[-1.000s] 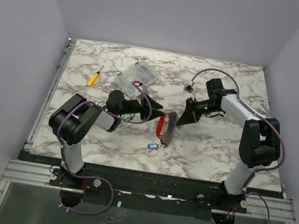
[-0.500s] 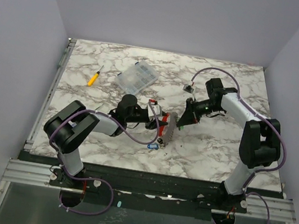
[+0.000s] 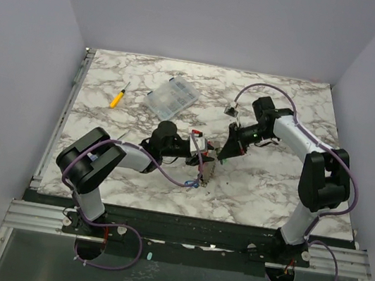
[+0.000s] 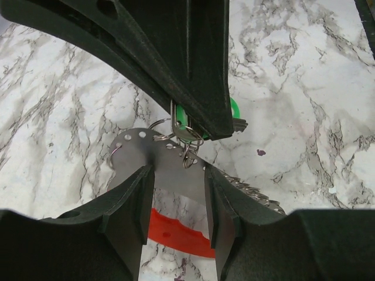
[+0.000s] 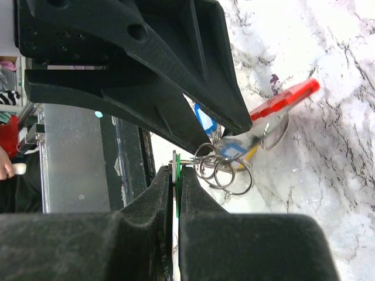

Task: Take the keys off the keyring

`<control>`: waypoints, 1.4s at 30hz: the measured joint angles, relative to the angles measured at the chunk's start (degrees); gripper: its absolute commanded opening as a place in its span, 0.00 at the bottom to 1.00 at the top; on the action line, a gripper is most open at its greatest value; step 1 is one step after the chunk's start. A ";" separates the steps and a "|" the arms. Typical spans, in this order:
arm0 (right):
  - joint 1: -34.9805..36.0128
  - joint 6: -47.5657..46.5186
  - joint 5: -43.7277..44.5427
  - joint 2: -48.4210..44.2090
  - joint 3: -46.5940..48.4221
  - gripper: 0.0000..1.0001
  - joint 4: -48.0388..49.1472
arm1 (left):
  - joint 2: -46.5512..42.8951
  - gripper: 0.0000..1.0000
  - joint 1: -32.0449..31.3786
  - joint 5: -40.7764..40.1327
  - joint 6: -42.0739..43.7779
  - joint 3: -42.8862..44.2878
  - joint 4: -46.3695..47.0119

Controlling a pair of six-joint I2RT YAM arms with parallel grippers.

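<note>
Marble table (image 3: 272,190), silvery green-tagged keyring (image 5: 225,171)

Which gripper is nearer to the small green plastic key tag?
Right. The right gripper clamps the small green plastic key tag; the left gripper is close beside it, not touching.

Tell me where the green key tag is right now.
Right wrist view: the green key tag is pinched edge-on in the right gripper, beside the silvery rings.

No legible text, labels or numbers anywhere (nothing readable on any object)
</note>
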 measured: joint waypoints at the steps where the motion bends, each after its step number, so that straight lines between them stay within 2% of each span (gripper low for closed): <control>1: 0.11 0.02 -0.04 0.00 0.15 0.01 0.00 | 0.00 0.42 -0.07 0.02 0.07 0.00 -0.11; 9: 1.22 0.02 -0.11 0.00 0.52 0.01 -0.02 | 0.00 0.31 -1.20 0.28 0.87 0.02 -0.35; 10: 1.29 0.02 -0.11 0.00 0.55 0.01 0.00 | 0.00 0.26 -1.25 0.37 0.87 0.02 -0.35; 13: 1.57 0.04 -0.11 0.00 0.59 0.01 -0.13 | 0.00 0.00 -1.49 0.61 0.48 0.11 -0.42; 17: 1.57 -0.02 -0.11 0.00 0.90 0.00 -0.76 | 0.00 0.00 -1.44 0.87 -0.48 0.31 -0.42; 23: 1.49 -0.02 0.50 -0.20 1.16 0.01 -1.27 | -1.05 0.00 1.22 1.11 -6.95 0.57 -0.94; 31: -0.24 1.92 2.86 -3.32 -1.33 0.01 4.87 | -2.99 0.00 4.31 1.27 -18.14 1.20 -1.68; 42: -0.35 3.72 3.10 -3.28 -2.82 0.01 8.94 | -2.99 0.00 4.59 1.49 -23.69 1.22 -2.05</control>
